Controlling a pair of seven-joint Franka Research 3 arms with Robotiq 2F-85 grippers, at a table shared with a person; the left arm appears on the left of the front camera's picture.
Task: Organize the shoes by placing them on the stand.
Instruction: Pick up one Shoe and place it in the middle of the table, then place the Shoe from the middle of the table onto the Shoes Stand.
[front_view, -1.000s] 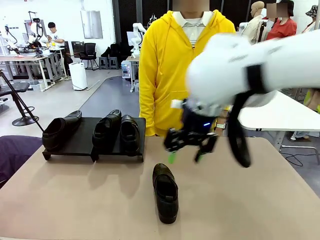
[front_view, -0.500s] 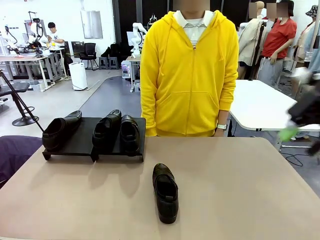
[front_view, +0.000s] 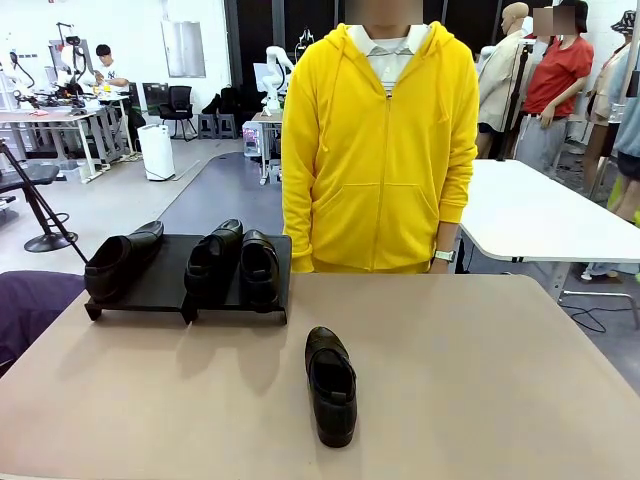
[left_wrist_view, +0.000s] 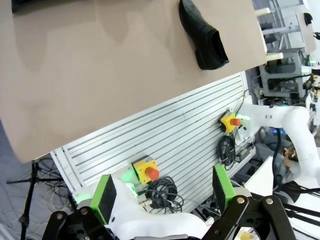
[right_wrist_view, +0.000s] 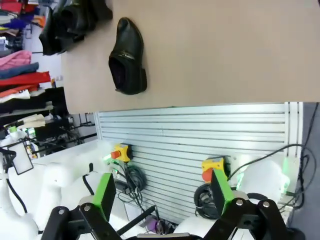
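One shoe (front_view: 331, 386) unmoved, right arm gone

Robotics lab, open hall, white robot arm (front_view: 272, 75) on bench behind the tan table (front_view: 480, 380), worker's desk (front_view: 50, 115) far left of it, office chair (front_view: 180, 105)

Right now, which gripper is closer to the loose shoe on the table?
Too close to call. The left gripper and the right gripper both hang open, off past the near edge of the table, with the shoe far ahead of each.
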